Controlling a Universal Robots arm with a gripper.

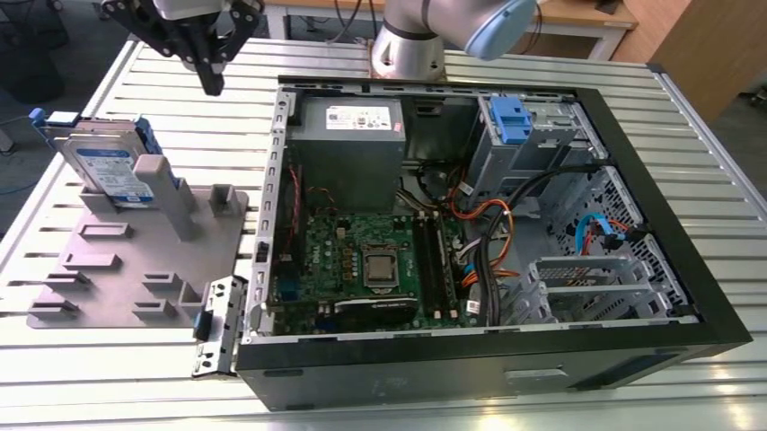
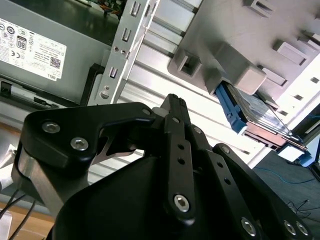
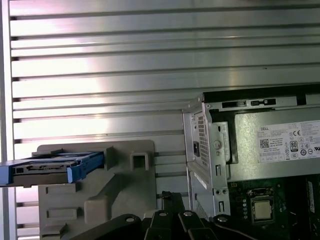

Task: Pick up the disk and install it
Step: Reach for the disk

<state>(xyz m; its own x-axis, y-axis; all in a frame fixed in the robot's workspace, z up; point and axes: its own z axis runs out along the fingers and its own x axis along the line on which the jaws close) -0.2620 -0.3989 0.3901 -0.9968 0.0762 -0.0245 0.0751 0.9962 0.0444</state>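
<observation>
Black linkages of the gripper crowd the foreground in both wrist views, and I read the fingers as pressed together at their tips with nothing between them. The exterior view agrees: the gripper tapers to a single point, hanging above bare metal.

Beneath the fingers runs the counter, a wide deck of ribbed aluminium slats. Just to the exterior view's right of the fingers sits the open computer case, lying on its side, its rear corner the part closest to the tips. To the exterior view's left of the fingers, and nearer that camera, lies the grey fixture, a flat plate with raised posts and slots, resting on the counter beside the case.

Inside the case, the grey power supply with its white sticker fills the corner nearest the fingers. Farther from the fingers lies the green motherboard.

The disk stands on edge in the fixture, at the end of the plate nearest the fingers, beside a grey post, its blue-and-white label facing the exterior camera and blue rails along its sides. It is well apart from the fingers, untouched. In both wrist views I see the disk jutting past the fixture's edge. Across the case from the fingers, a blue bracket sits in the drive bay.
</observation>
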